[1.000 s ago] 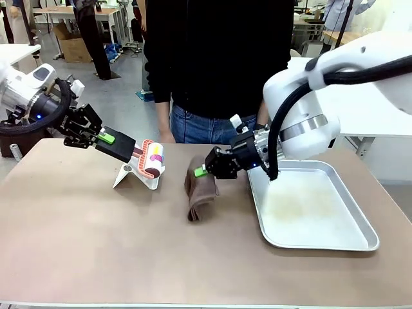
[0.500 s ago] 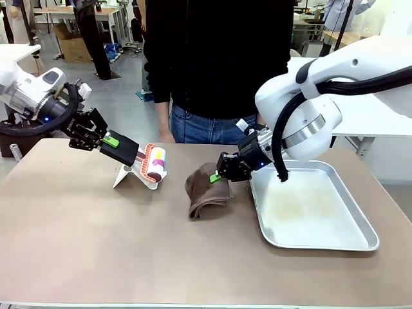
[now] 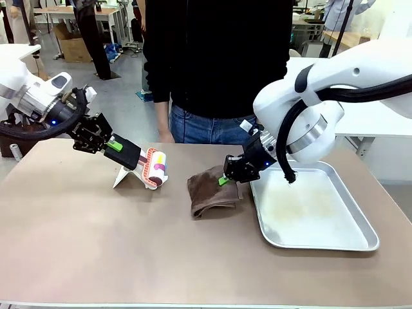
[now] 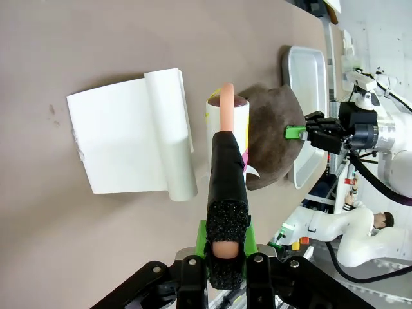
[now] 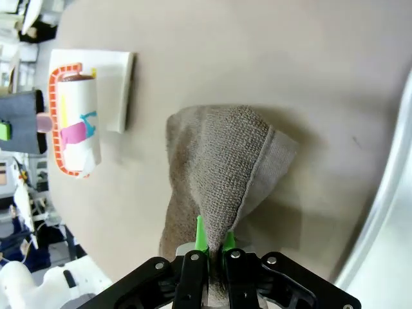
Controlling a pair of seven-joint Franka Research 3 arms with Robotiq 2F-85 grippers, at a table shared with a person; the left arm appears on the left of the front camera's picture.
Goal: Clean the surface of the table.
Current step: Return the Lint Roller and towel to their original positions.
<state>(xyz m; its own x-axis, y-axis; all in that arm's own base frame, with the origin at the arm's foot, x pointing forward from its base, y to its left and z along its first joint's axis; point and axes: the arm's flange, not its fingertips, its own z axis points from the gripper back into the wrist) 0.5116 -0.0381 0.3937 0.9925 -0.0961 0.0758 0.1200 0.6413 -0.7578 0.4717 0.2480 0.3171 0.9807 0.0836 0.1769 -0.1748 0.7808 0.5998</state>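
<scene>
My left gripper [image 3: 113, 145] is shut on the black foam handle [image 4: 226, 187] of a lint roller [image 3: 156, 167]. The roller's patterned head hangs just above a white folded holder [image 3: 125, 176] on the tan table [image 3: 96, 244]. In the left wrist view the roller [image 4: 229, 118] points away from the gripper [image 4: 226, 252], beside the holder [image 4: 132, 138]. My right gripper [image 3: 224, 179] is shut on the raised edge of a brown towel [image 3: 211, 191], which lies on the table next to the tray. The right wrist view shows the towel [image 5: 222, 161] pinched between the green pads [image 5: 200, 237] of that gripper [image 5: 211, 248].
A silver metal tray [image 3: 335, 241] lies at the right, its left rim close to the towel. A person in dark clothes stands at the far edge behind the towel. The near half of the table is bare.
The right gripper has dragged the towel to the right, toward the tray. The left gripper has shifted slightly right and down with the roller.
</scene>
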